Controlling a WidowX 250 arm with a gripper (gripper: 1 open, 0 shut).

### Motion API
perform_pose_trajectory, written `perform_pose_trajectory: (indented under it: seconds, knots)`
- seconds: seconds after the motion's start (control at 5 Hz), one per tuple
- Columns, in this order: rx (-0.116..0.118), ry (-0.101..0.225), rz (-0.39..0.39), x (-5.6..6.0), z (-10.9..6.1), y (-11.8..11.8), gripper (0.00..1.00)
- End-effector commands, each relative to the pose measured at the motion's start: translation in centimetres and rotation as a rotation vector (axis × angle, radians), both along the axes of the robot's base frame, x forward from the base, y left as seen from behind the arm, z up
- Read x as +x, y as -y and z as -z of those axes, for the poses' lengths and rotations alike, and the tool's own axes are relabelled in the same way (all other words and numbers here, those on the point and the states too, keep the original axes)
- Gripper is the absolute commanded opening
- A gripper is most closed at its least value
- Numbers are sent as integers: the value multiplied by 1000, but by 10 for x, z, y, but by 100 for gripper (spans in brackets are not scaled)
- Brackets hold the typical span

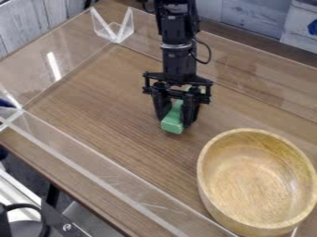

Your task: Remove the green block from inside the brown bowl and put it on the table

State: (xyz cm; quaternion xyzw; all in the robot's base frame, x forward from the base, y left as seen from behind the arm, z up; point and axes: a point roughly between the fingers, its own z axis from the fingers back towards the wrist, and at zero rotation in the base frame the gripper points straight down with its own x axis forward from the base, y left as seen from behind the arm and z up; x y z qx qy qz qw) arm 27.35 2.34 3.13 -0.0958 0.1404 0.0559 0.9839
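Note:
The green block (175, 120) is held lengthwise between my gripper's two black fingers, its near end at or just above the table (99, 97). My gripper (177, 113) points down from the black arm and is shut on the block. The brown bowl (207, 167) sits at the front right, a short way to the right of the block. It is a round light wooden bowl with a thick rim, and its inside holds nothing.
Clear acrylic walls (69, 153) run along the table's front left edge and its left side. A clear acrylic bracket (111, 26) stands at the back left corner. Blue and white clutter lies beyond the table's far right edge.

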Motion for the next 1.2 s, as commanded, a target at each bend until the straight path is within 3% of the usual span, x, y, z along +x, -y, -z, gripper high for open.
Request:
perform_pose_trajectory:
  seconds: [0.0, 0.2, 0.4, 0.6, 1.0]
  knots:
    - [15, 92, -5, 12, -25, 2, 0]
    - [21, 131, -15, 14, -38, 5, 0]
    - [-7, 184, 47, 8, -59, 2, 0]
    - [-13, 186, 129, -7, -59, -4, 0]
    - [118, 183, 9, -52, -37, -53, 0]
